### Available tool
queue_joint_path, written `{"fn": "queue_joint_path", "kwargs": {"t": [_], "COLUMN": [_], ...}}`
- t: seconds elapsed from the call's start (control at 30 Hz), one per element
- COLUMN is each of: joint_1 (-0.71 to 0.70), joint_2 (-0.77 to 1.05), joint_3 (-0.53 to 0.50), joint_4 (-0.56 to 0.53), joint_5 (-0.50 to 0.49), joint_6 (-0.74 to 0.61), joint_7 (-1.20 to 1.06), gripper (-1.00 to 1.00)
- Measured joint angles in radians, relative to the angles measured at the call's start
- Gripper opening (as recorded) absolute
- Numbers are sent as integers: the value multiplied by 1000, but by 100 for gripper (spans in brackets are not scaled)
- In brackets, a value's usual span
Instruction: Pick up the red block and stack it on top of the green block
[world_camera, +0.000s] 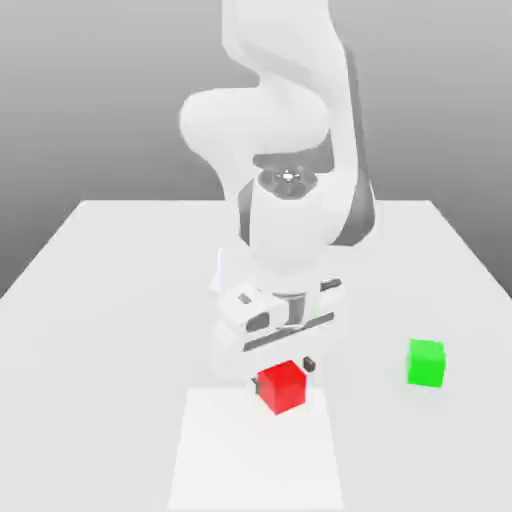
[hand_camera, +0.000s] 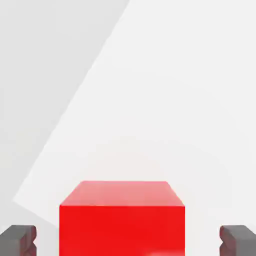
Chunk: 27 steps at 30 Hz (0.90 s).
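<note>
Red block (hand_camera: 121, 217) sits btwn wide-open gripper (hand_camera: 127, 240) fingers, untouched; green block (world_camera: 426, 362) at its 3 o'clock, well apart.

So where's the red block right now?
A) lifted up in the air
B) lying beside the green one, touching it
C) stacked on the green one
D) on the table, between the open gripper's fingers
D: the red block sits on the table, with the open gripper straddling it, fingers clear of its sides; the green block stands apart.
</note>
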Motion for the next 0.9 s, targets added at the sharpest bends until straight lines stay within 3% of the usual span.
{"fn": "queue_joint_path", "kwargs": {"t": [0.03, 0.27, 0.77, 0.9], "joint_1": [-2, -5, -11, 73], "joint_2": [12, 9, -286, -306], "joint_3": [3, 5, -16, 39], "joint_4": [0, 1, -41, -18], "joint_5": [2, -2, -107, -99], "joint_6": [10, 7, -247, -290], "joint_7": [-1, 3, 75, -46], "gripper": [-100, -100, -100, -100]}}
